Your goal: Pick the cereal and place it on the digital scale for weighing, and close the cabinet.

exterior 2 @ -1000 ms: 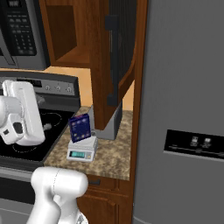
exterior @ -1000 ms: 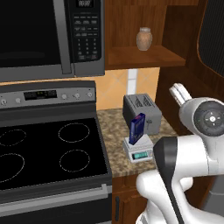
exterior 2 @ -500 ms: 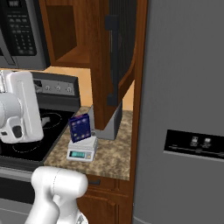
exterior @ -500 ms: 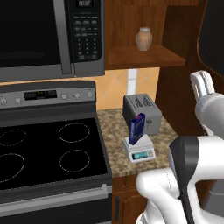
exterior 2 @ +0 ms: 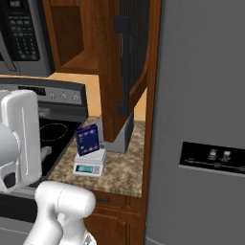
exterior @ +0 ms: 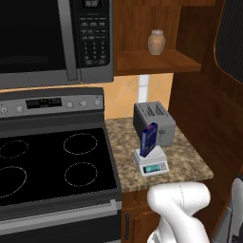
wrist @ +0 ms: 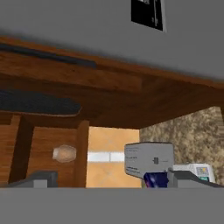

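The pincer [wrist: 109, 181] stands wide open with nothing between its tips, held off to the right of the counter and well apart from the cereal. The cereal [exterior: 148, 139] sits upright, a little tilted, on the digital scale [exterior: 151, 163], which rests on the speckled counter [exterior: 185, 159] just in front of the toaster [exterior: 153, 122]. Above, the cabinet [exterior 2: 133, 72] door hangs open, swung out toward the fridge [exterior 2: 203, 119]. A tan jar [exterior: 156, 42] stands on the cabinet shelf, with the microwave [exterior: 57, 40] to its left over the stove [exterior: 52, 161].
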### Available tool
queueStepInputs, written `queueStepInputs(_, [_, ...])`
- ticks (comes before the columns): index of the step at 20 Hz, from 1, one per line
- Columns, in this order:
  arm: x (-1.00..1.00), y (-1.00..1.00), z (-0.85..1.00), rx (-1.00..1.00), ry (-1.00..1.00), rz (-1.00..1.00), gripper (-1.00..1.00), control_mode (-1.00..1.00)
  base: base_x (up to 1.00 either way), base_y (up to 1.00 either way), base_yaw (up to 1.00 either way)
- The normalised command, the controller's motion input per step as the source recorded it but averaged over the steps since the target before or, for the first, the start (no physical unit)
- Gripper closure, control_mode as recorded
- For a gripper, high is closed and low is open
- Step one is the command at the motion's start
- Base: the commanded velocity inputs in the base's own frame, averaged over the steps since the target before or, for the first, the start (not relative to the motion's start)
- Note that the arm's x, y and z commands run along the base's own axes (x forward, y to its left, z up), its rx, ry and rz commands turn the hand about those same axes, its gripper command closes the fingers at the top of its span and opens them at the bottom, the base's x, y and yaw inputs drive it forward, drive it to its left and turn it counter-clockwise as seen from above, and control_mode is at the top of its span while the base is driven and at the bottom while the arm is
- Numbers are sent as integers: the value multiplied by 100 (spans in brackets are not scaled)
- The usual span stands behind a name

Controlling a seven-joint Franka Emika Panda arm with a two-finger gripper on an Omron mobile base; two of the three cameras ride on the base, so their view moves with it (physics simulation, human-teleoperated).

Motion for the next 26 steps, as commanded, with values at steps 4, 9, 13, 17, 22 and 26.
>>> queueStepInputs(4, [-71,-48,0,15,-14,0,-100,-100,0,0,0])
queueStepInputs(9, [3,-53,-2,11,-2,5,-100,-100,0,0,0])
queueStepInputs(13, [17,-37,-11,10,-17,8,-100,-100,0,0,0])
queueStepInputs(17, [56,-41,-32,8,-8,3,-100,-100,0,0,0])
queueStepInputs(22, [45,-29,-32,4,-10,0,-100,-100,0,0,0])
queueStepInputs(26, [36,-18,-19,1,-9,-3,-100,-100,0,0,0])
